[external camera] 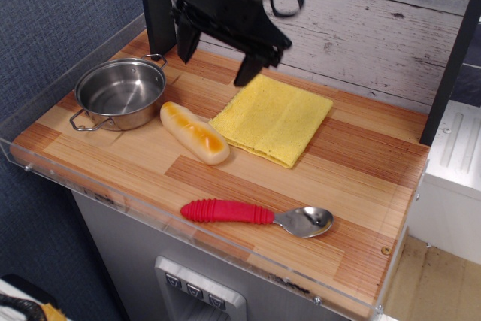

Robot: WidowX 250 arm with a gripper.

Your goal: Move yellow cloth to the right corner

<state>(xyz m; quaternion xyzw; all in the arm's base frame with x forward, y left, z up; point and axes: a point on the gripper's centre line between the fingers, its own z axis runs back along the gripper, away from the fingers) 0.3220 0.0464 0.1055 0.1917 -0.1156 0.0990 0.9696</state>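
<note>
The yellow cloth (272,119) lies flat in the middle of the striped wood tabletop, near the back wall. My black gripper (216,59) hangs open and empty above the table's back, over the cloth's far left edge, its two fingers spread wide apart. The near right corner (376,276) of the tabletop, edged by the clear acrylic rim, lies well to the right and front of the cloth. The far right corner sits by a dark post (451,58).
A steel pot (120,94) stands at the left. A pale bread-roll toy (194,132) with an orange top lies between pot and cloth. A red-handled spoon (255,215) lies near the front rim. A dark post (156,5) stands at the back left.
</note>
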